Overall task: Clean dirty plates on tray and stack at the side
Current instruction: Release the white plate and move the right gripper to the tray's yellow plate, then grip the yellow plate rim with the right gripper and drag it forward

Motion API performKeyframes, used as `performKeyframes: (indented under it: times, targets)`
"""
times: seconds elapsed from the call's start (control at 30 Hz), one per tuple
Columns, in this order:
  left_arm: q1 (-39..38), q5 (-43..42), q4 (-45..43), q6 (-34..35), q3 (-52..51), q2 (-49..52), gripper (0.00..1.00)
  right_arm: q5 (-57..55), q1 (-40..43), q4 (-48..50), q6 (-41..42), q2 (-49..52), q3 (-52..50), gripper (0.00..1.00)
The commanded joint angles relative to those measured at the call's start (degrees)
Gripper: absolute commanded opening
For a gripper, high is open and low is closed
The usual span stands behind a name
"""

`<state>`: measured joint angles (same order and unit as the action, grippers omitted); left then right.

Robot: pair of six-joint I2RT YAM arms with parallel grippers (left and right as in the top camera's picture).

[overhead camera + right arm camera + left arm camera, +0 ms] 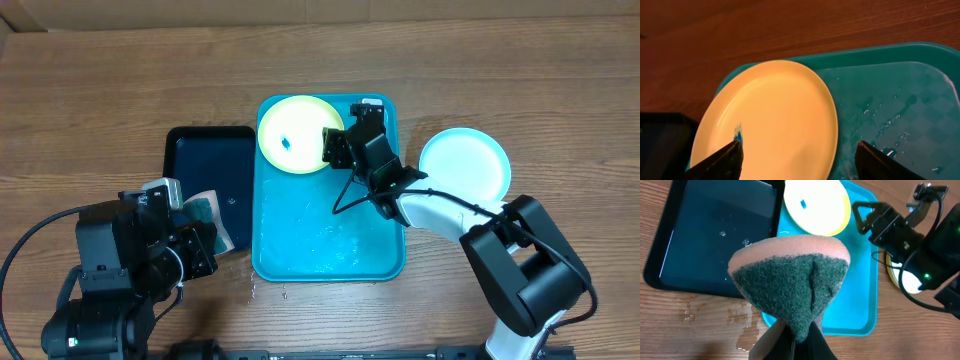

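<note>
Right of tray [330, 250] one pale plate [465, 165] set aside; on tray smudged yellow plate [290, 135] unwiped, right hand [797, 155] apart over it, left hand [790, 340] clamping sponge [790, 285].

Plates, two: pale yellow plate [295, 135] upper centre, light blue plate [465, 165] right. Trays, two: turquoise tray [330, 250], black tray [210, 150]. Sponge [790, 280], one.

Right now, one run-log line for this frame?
left claw: shut on sponge at black tray | right claw: open over yellow plate | yellow plate: smudged, on tray | blue plate: on table beside tray
</note>
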<state>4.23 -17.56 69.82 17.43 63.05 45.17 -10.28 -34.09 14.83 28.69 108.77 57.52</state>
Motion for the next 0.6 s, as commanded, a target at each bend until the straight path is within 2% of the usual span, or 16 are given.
performKeyframes:
  times: [0.0,0.37,0.57]
  targets:
    - [0.3,0.2,-0.3,-0.7,0.9,0.2,0.04,-1.5,0.3,2.4,0.0,2.6,-0.2,0.70]
    - [0.3,0.1,-0.2,-0.7,0.9,2.0,0.04,-1.7,0.3,7.0,-0.3,8.1,-0.2,0.62]
    - [0.3,0.1,-0.2,-0.7,0.9,2.5,0.04,-1.7,0.3,6.8,-0.3,8.8,-0.2,0.38]
